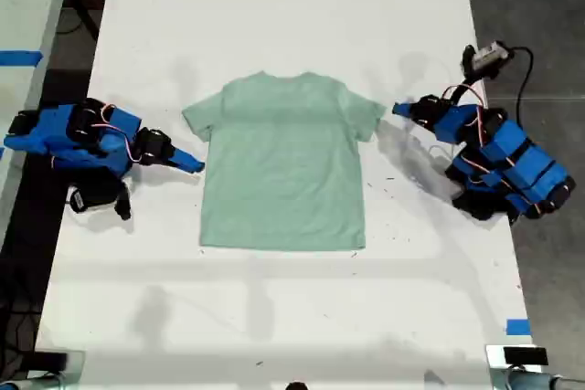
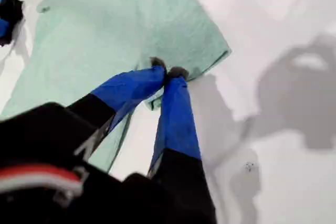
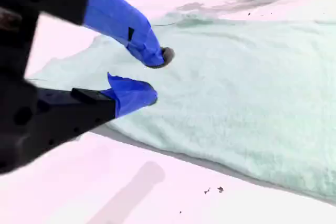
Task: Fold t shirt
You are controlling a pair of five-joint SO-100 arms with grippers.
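While my first gripper pinches soft mint t shirt, my second gripper jaws gape.

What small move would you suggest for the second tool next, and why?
Probably close my second tool on the t shirt at its side edge: the jaws stand open there, while my first tool is shut at a sleeve.

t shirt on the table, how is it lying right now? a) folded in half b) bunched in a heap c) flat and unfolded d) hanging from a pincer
c: the t shirt lies spread flat on the white table, both sleeves out and no fold showing.
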